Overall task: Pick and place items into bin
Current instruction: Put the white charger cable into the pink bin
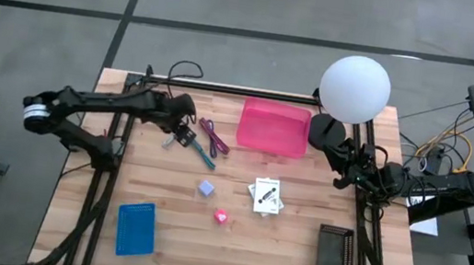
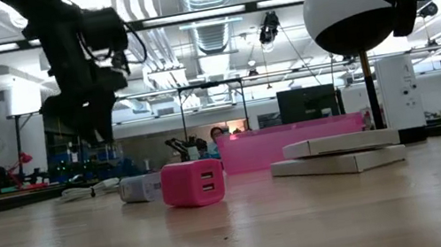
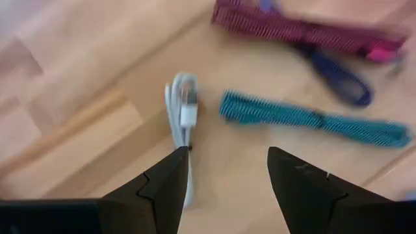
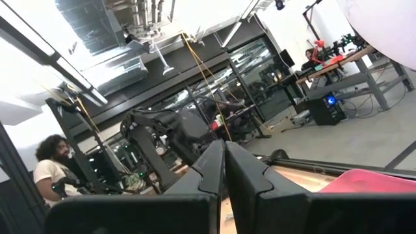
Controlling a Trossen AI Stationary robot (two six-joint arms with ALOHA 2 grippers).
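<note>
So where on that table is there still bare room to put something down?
Bare wood lies along the near edge between the blue tray and the black case, and on the left side above the tray. The middle is crowded: cords under the left gripper, cube, pink piece, cards, pink bin. The right gripper waits beside the bin.

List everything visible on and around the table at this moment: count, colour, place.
Bin: one, pink, far middle of table.
Purple cord: one, left of the bin.
Teal cord: one, beside the purple one.
White cable: one, under the left gripper.
Cube: one, lavender, table centre.
Pink plug: one, near the cube.
White cards: two, stacked, black print, right of the cube.
Blue tray: one, near left.
Black tray: one, near right.
White globe: one, far right.
Person: seated beyond the table.
Left gripper: open, over the cords.
Right gripper: shut, raised at the right edge.
</note>
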